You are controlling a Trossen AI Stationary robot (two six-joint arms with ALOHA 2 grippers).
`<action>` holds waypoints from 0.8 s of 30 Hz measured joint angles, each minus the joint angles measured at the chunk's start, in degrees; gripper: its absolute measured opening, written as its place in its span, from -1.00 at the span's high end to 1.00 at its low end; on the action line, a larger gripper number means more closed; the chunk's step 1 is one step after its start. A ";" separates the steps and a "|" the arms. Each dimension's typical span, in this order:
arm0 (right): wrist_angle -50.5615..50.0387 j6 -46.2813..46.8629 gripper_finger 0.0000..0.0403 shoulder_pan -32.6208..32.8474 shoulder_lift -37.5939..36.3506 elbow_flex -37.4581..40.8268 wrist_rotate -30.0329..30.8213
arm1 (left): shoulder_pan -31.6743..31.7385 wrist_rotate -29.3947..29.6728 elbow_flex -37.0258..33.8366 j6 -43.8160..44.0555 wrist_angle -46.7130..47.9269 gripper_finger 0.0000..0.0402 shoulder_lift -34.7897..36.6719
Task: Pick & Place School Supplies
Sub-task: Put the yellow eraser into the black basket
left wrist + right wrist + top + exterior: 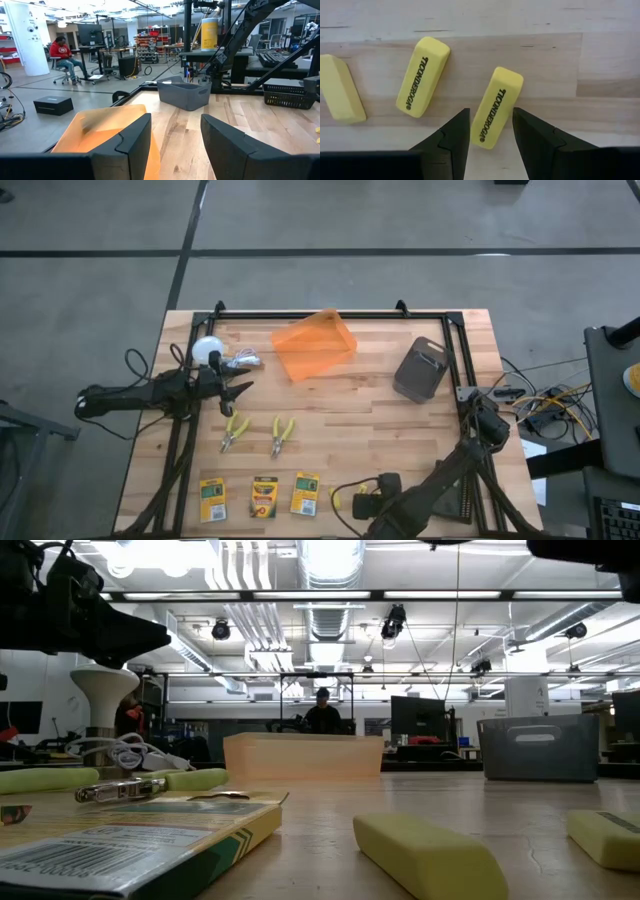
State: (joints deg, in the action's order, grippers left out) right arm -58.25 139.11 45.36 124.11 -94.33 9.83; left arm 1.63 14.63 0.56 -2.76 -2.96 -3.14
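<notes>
The right gripper (489,131) points down, fingers spread around one yellow eraser (497,107); the left gripper (175,142) waits open near the orange bin (100,132).

High view straight down over whole wooden worktop (380,410). Low view at surface level, facing the translucent orange bin (303,754), shared with high and left wrist views. Right wrist close above yellow erasers (496,107).
</notes>
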 joint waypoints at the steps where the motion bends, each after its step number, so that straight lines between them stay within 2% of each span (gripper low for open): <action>1: -0.01 0.00 0.28 -0.07 0.00 0.09 -0.01 | 0.02 0.00 0.00 0.00 0.00 0.11 0.00; 24: 0.81 -0.68 0.32 -1.25 0.00 2.17 -2.15 | 0.01 0.01 0.02 0.00 0.00 0.11 -0.01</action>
State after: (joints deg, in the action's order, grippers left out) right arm -57.44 138.43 44.11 124.11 -92.15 7.69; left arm 1.64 14.65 0.57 -2.76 -2.96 -3.15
